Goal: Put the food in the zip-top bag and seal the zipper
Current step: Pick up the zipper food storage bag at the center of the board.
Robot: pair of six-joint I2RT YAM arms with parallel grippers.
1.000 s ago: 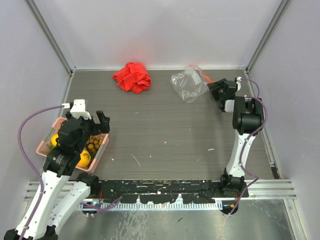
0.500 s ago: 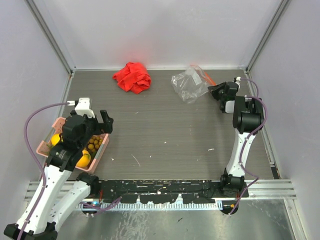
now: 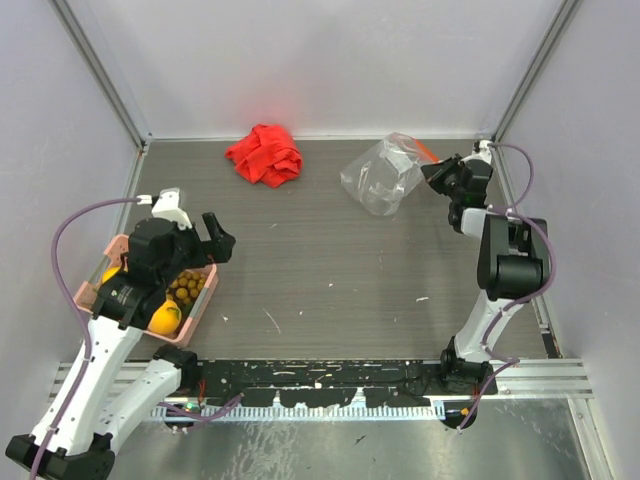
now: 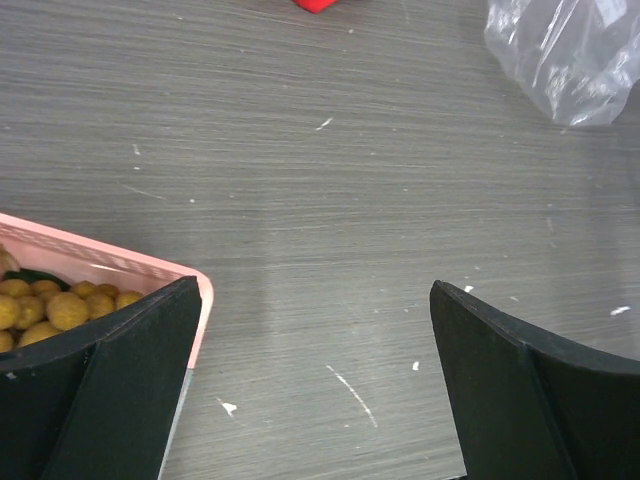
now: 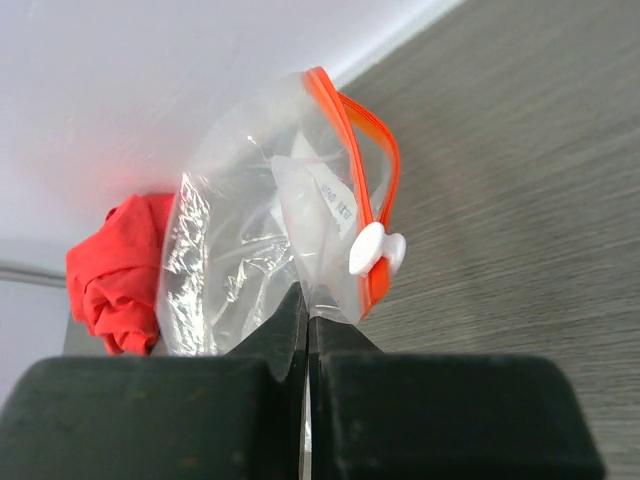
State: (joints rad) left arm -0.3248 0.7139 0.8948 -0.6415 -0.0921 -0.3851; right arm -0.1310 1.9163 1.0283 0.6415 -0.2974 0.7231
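The clear zip-top bag hangs at the back right, lifted off the table, with my right gripper shut on a corner of its plastic just below the mouth. Its orange-red zipper carries a white slider tab close to my fingertips. The food lies in a pink basket at the left: olive-brown grapes and a yellow-orange fruit. My left gripper hovers open over the basket's right corner, holding nothing.
A crumpled red cloth lies at the back centre, left of the bag. Grey walls with metal rails close the table on three sides. The arm bases stand on a black strip at the near edge.
My right gripper has shut on the bag and lifted it up and back toward the wall. The left arm has shifted slightly right and forward over the basket, still open.
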